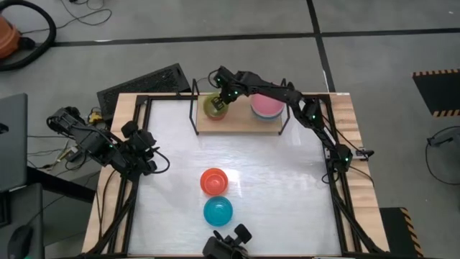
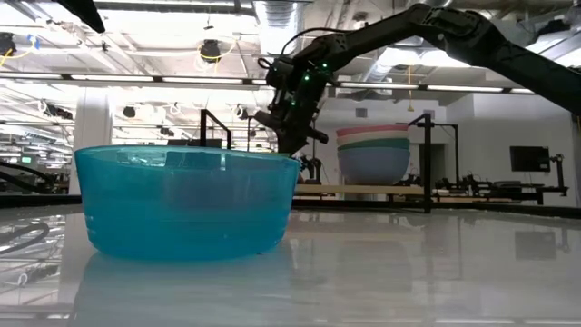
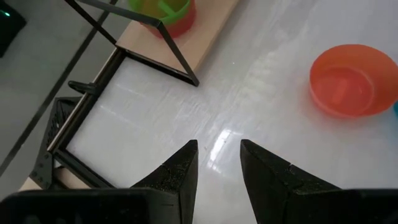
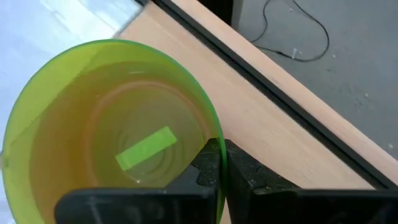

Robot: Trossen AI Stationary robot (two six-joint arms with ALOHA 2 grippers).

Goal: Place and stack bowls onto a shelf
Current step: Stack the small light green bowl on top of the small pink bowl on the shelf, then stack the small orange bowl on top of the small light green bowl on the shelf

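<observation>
Your R gripper [image 4: 219, 163] is clamped on the green bowl [image 4: 112, 130] rim over the shelf [image 1: 241, 124]; L gripper [image 3: 217, 163] waits slightly open, empty, at the table's left edge.

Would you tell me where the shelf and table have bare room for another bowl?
Free: the light-wood shelf board between the small green plastic bowl and the pink-topped bowl stack; also the white tabletop right of the orange bowl. Crowded: around the right hand.

Light: bright, even, from ceiling strip lamps [image 2: 163, 77].
Glare: white streaks on the glossy tabletop [image 3: 217, 140].
Reflection: cyan bowl [image 2: 186, 202] mirrored below itself.
Focus: left gripper [image 3: 219, 163] fingers soft.
</observation>
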